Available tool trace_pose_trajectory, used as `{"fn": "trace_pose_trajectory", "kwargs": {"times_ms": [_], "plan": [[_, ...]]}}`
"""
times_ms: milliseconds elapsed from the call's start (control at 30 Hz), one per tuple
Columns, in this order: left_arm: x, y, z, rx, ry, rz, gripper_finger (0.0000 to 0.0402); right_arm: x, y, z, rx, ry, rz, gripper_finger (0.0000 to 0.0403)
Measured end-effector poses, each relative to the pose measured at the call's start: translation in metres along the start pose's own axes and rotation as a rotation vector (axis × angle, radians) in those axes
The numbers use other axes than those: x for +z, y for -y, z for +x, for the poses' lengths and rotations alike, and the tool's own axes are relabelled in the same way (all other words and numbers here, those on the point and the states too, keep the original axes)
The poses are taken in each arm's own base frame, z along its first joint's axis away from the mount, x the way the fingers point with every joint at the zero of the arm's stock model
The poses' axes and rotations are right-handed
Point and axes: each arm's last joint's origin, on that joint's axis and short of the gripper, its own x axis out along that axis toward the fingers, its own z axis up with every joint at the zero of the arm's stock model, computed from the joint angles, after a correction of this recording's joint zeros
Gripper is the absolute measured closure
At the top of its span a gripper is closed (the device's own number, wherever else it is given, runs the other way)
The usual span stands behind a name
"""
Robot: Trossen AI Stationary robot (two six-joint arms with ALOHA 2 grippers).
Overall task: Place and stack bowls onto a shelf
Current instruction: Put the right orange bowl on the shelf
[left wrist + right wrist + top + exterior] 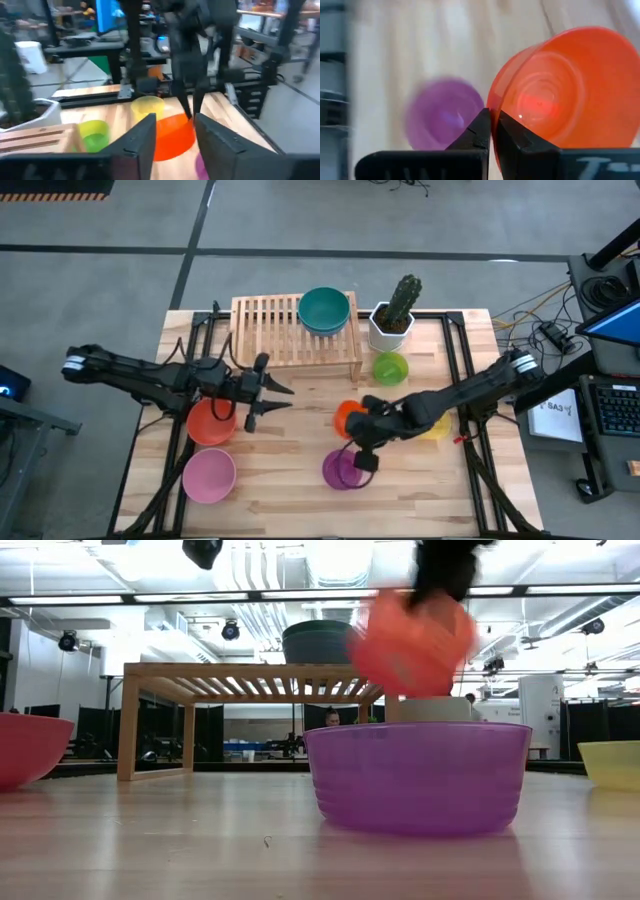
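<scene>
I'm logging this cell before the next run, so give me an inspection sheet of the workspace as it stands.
Surface: light wooden table, no spills seen.
Job's things: shelf carries a teal bowl on what looks like a blue one. On the table: red-orange bowl, pink bowl, purple bowl, lime green bowl, yellow bowl. Orange bowl is lifted and tilted.
Clutter: cactus in a white pot beside the shelf.
Grippers: right gripper pinches the orange bowl's rim above the purple bowl; left gripper open, holding nothing, beside the red-orange bowl.
Cables: loose cables off the table's right side.
Surroundings: laptop, keyboard.
</scene>
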Motion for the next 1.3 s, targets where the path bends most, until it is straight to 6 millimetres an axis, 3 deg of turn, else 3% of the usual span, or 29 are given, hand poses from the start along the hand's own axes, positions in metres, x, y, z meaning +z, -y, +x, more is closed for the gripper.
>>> {"fn": "trace_pose_trajectory", "kwargs": {"times_ms": [167, 333, 533, 833, 1000, 1167, 1300], "plan": [[-0.008, 0.006, 0.017, -0.177, -0.001, 0.003, 0.0232, 0.015, -0.014, -0.005, 0.31, 0.245, -0.259, 0.0394], [-0.016, 0.011, 0.034, -0.345, 0.022, 0.029, 0.0217, 0.017, -0.021, 0.006, 0.498, 0.327, -0.412, 0.0394], [-0.03, 0.016, 0.054, -0.496, 0.032, 0.049, 0.0221, 0.017, -0.021, 0.02, 0.506, 0.309, -0.419, 0.0394], [-0.049, 0.019, 0.083, -0.587, -0.029, 0.024, 0.0221, 0.016, -0.022, 0.021, 0.534, 0.316, -0.422, 0.0394], [-0.054, 0.023, 0.096, -0.744, -0.057, 0.004, 0.0226, 0.016, -0.022, 0.02, 0.532, 0.319, -0.434, 0.0394], [-0.054, 0.023, 0.103, -0.768, -0.118, 0.007, 0.0257, 0.016, -0.022, 0.021, 0.531, 0.32, -0.436, 0.0394], [-0.051, 0.023, 0.106, -0.768, -0.121, 0.027, 0.0312, 0.016, -0.022, 0.02, 0.532, 0.323, -0.437, 0.0394]]}}
